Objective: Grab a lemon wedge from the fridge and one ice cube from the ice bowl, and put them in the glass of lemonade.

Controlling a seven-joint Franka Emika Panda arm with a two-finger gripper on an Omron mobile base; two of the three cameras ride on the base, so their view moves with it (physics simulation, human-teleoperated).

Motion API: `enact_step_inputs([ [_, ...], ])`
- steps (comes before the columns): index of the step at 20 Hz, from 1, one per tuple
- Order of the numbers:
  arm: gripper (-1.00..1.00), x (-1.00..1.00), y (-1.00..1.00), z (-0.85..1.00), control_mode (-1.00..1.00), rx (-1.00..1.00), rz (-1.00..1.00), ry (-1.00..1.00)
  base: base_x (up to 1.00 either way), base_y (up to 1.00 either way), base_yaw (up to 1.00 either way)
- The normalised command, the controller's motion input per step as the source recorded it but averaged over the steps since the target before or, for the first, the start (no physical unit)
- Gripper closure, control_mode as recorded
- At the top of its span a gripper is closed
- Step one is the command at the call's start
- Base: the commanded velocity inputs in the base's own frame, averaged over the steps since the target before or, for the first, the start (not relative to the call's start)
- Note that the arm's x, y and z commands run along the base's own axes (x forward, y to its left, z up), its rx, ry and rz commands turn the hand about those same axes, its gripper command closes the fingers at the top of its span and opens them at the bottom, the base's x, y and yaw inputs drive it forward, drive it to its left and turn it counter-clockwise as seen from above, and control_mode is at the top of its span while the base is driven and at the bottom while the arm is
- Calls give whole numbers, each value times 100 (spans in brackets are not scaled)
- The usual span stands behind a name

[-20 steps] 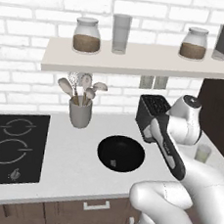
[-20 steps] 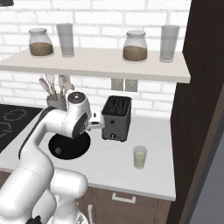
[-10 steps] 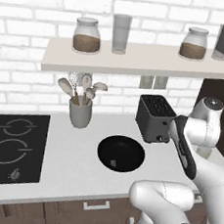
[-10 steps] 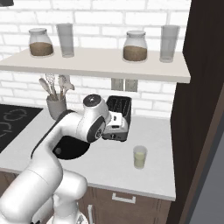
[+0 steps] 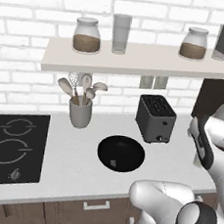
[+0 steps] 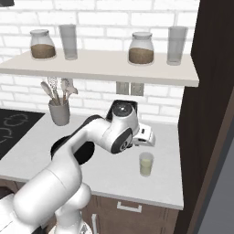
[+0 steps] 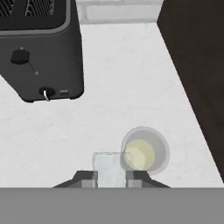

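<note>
In the hand view my gripper [image 7: 110,177] is shut on a pale translucent ice cube [image 7: 108,165], which sits between the two fingertips. The glass of lemonade [image 7: 144,153] stands on the white counter just right of the cube, and the cube's edge overlaps its rim. From the right base view the hand [image 6: 145,138] hovers above and just short of the glass of lemonade [image 6: 146,163]. The black ice bowl [image 5: 121,153] lies to the left of the toaster, partly behind my arm in the right base view. The fridge and the lemon wedge are out of view.
A black toaster [image 7: 41,48] stands close to the left of the glass. A dark brown cabinet wall [image 6: 205,114] borders the counter on the right. A grey utensil cup [image 5: 80,113] and a cooktop [image 5: 9,144] are further left. Jars and tall glasses line the shelf [image 5: 140,58].
My arm has swung right, from by the toaster and ice bowl to just short of the glass of lemonade. The jaws have kept the same spacing.
</note>
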Motion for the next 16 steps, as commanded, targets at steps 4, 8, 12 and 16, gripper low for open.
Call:
enact_step_inputs([
  [4, 100, 0, -34, -2, -100, 4, -2, 1, 0, 0, 0],
  [8, 100, 0, -28, -11, -100, 0, -6, 9, 0, 0, 0],
  [12, 100, 0, -3, -20, -100, 0, -5, 1, 0, 0, 0],
  [16, 100, 0, 0, -15, -100, 0, -1, 0, 0, 0, 0],
])
